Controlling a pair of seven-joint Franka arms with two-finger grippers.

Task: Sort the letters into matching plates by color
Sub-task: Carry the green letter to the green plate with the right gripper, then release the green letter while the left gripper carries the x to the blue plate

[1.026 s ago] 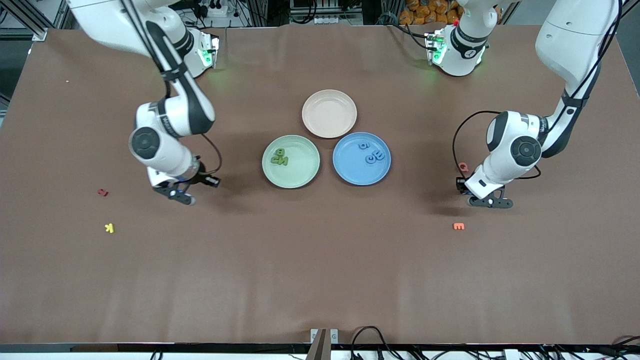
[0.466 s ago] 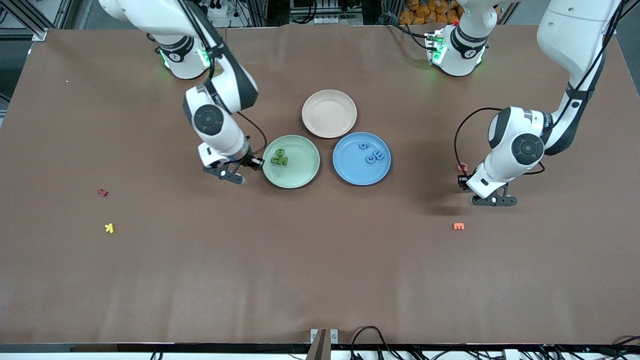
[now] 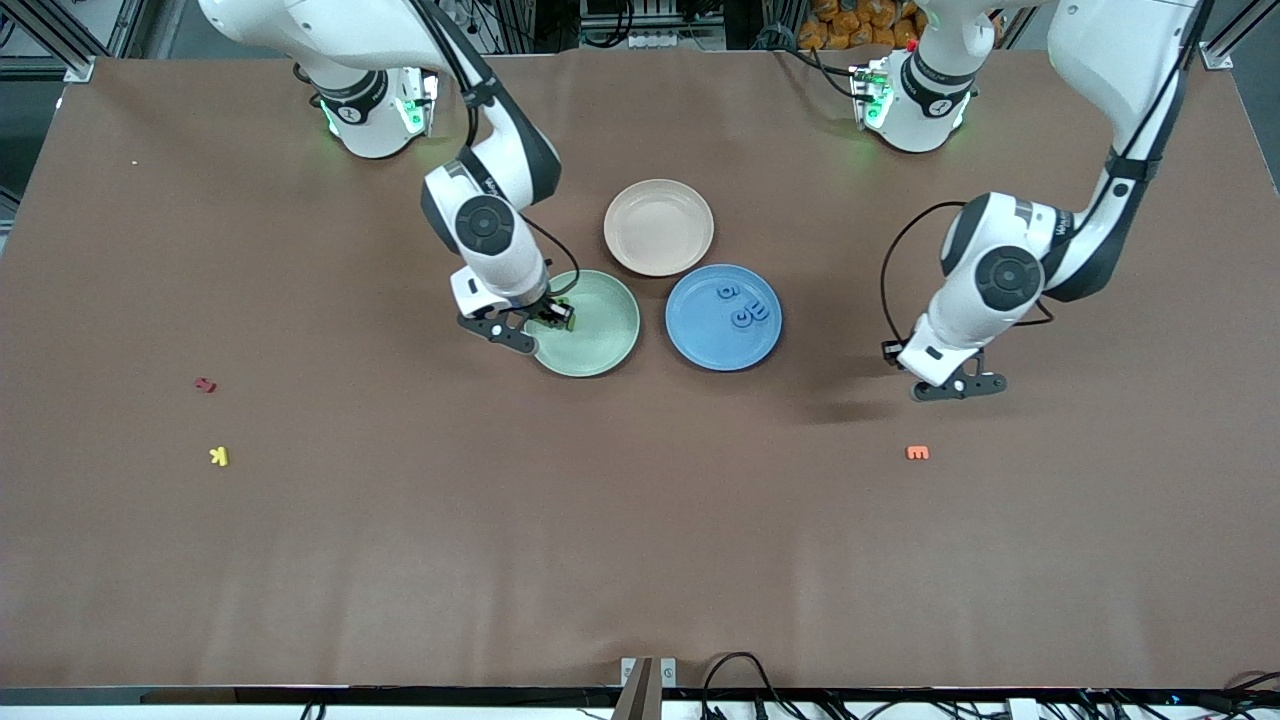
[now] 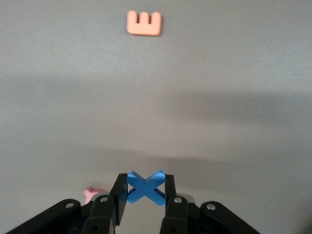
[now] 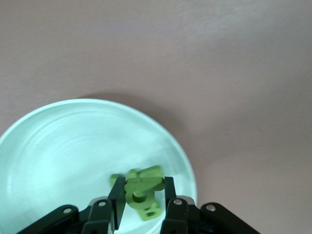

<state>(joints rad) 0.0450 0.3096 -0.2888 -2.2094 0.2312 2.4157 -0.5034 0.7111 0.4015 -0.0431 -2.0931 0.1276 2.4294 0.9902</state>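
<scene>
Brown table (image 3: pixel 640 520) carries pale mint green round plate (image 3: pixel 600 340), landmark. Right gripper (image 3: pixel 522 330) over its rim, clamped on chunky green foam letter (image 5: pixel 141 187); more green letters (image 5: pixel 146 210) in plate. Medium blue round plate (image 3: pixel 700 345) beside it holds blue letters (image 3: pixel 745 312). Left gripper (image 3: pixel 945 385) over bare table toward left arm's end, pinching blue foam X (image 4: pixel 145 186).

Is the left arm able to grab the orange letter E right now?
Probably not yet. The left gripper is shut on a blue X, so it has no free grip. The orange E lies open on the table, with nothing around it.
</scene>
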